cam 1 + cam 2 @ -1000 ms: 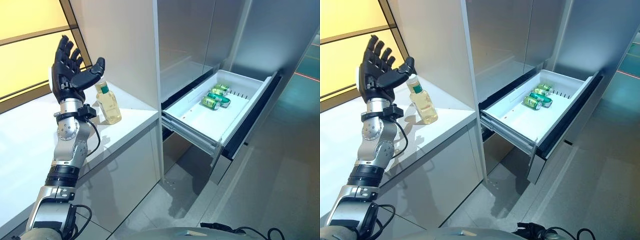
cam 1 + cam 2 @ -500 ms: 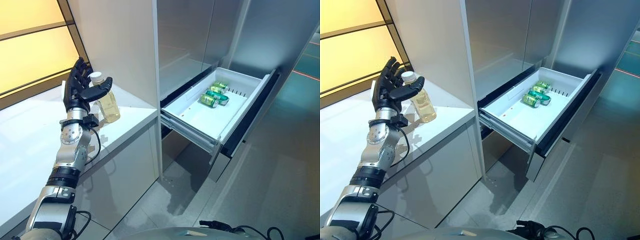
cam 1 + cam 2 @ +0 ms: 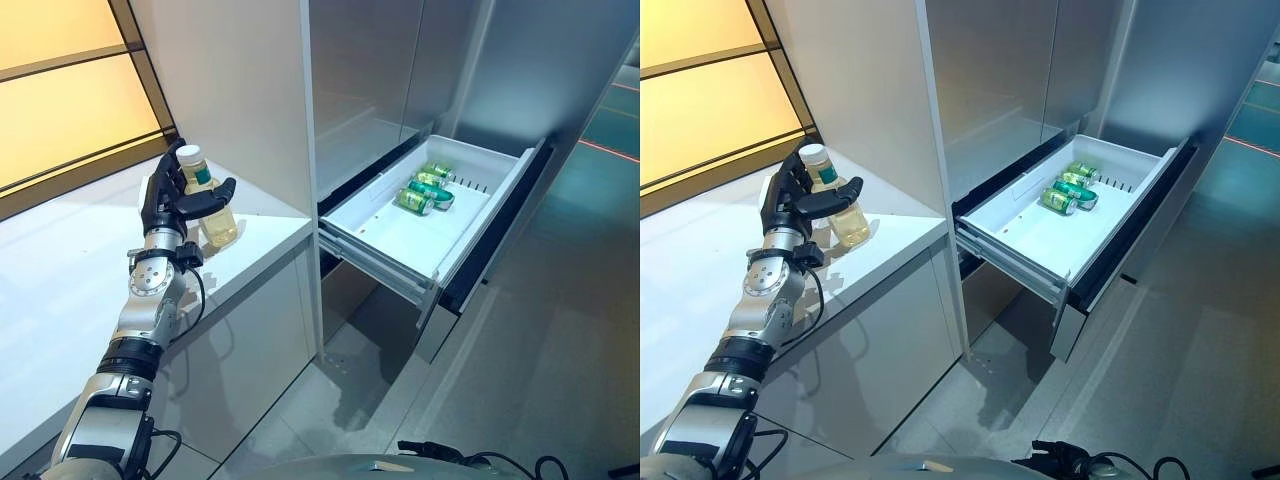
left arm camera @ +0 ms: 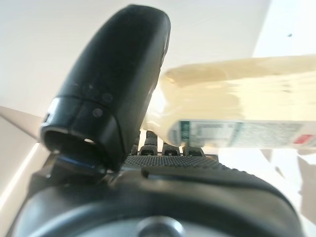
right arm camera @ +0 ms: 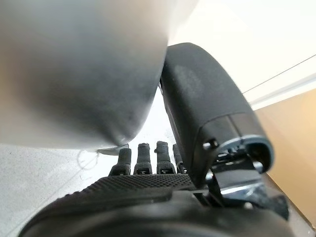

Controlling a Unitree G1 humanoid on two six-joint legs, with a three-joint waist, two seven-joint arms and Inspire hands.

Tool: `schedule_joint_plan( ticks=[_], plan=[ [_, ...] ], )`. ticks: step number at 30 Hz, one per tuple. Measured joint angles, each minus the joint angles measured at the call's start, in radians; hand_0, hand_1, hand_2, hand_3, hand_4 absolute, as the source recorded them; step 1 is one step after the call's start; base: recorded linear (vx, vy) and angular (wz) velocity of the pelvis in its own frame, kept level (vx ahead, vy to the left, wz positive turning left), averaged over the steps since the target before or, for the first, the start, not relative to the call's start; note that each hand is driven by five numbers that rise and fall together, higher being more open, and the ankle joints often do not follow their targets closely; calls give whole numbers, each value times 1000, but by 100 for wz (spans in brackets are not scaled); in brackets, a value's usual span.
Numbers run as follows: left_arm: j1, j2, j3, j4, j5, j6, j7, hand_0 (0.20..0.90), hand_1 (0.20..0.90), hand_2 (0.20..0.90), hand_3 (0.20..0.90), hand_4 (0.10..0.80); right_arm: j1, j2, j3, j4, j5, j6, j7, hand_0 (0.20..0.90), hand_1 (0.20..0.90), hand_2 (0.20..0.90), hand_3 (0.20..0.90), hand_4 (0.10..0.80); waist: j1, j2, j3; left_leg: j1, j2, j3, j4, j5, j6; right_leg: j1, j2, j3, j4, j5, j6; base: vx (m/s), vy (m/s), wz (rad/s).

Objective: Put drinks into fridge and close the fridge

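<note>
Fingers and thumb of the left hand point(image 3: 170, 200) spread on either side of the bottle point(image 3: 207, 200), which stands upright on the white counter point(image 3: 60, 270). Four cans point(image 3: 420, 190) lie in the open fridge drawer point(image 3: 400, 235). The right hand point(image 5: 163, 197) shows in its wrist view, fingers straight.

L hand point(image 3: 168, 200) – dropped from raised | now around bottle point(image 3: 208, 200) – grip prob. loose

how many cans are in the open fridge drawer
4, lying together at the far end of the drawer: one nearest the front, two behind it, one farthest back. None seems hidden.
</note>
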Motion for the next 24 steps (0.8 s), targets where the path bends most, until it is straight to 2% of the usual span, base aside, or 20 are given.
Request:
schedule_joint_plan(
  ticks=[8,22,23,24],
  plan=[
    [0,0,-8,45,33,0,9,900,900,900,900,800,0,0,-1,0,0,-5,1,900,900,900,900,800,-8,0,0,4,0,21,0,-5,2,-2,0,20,0,1,1,16,18,-7],
    [0,0,-12,46,38,0,30,900,900,900,900,800,-2,2,-3,15,-12,-25,2,900,900,900,900,800,-14,0,0,10,0,23,0,-7,3,1,0,23,0,1,2,1,1,0],
    [0,0,-12,46,38,0,31,869,869,869,864,764,-2,2,-3,16,-12,-26,2,900,900,900,900,800,-14,0,0,10,0,23,0,-7,2,1,0,23,0,1,2,0,0,0],
    [0,0,-12,46,38,0,32,738,738,738,711,611,-2,2,-3,17,-12,-27,2,900,900,900,900,800,-14,0,0,10,0,23,0,-7,2,1,0,23,0,1,2,0,0,0]
  ],
)
